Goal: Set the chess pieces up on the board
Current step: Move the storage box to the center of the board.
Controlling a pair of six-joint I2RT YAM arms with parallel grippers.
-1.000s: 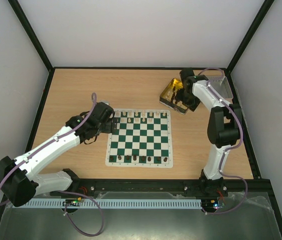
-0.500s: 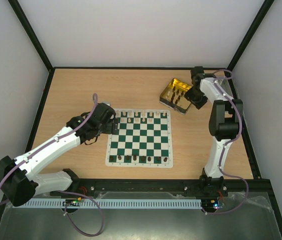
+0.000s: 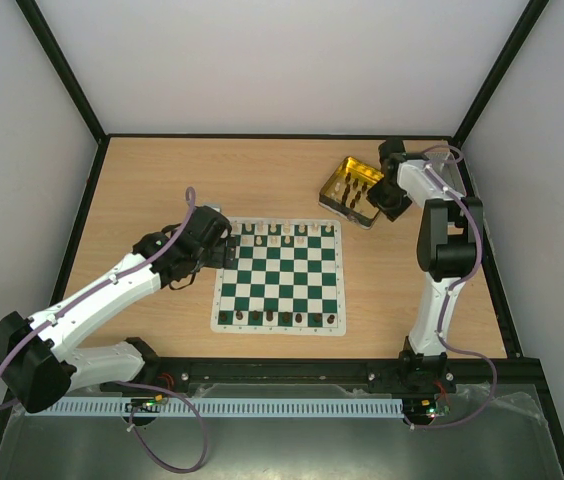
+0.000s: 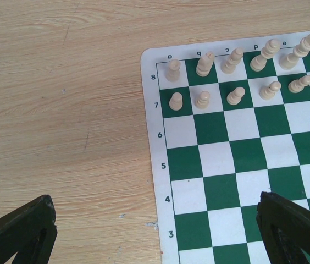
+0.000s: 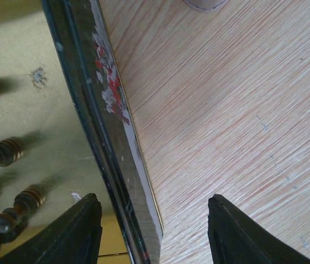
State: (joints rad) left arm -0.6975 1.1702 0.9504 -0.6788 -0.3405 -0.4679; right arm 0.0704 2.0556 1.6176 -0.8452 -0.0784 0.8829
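Note:
The green and white board (image 3: 278,285) lies mid-table. Cream pieces (image 3: 282,237) fill its far rows and dark pieces (image 3: 278,319) stand along its near row. In the left wrist view the board (image 4: 221,165) shows cream pieces (image 4: 234,60) on rows 8 and 7. My left gripper (image 3: 220,246) hovers open and empty over the board's far left edge (image 4: 155,236). My right gripper (image 3: 389,196) is open and empty; its jaws straddle the right wall of the yellow tray (image 5: 116,137). Several dark pieces (image 5: 4,151) lie in that tray (image 3: 334,196).
A grey rectangular tray (image 3: 446,172) sits at the back right corner, behind the right arm. Black frame posts and white walls enclose the wooden table (image 3: 162,180).
My right gripper has moved from over the yellow tray to the tray's right edge. The left arm has hardly moved.

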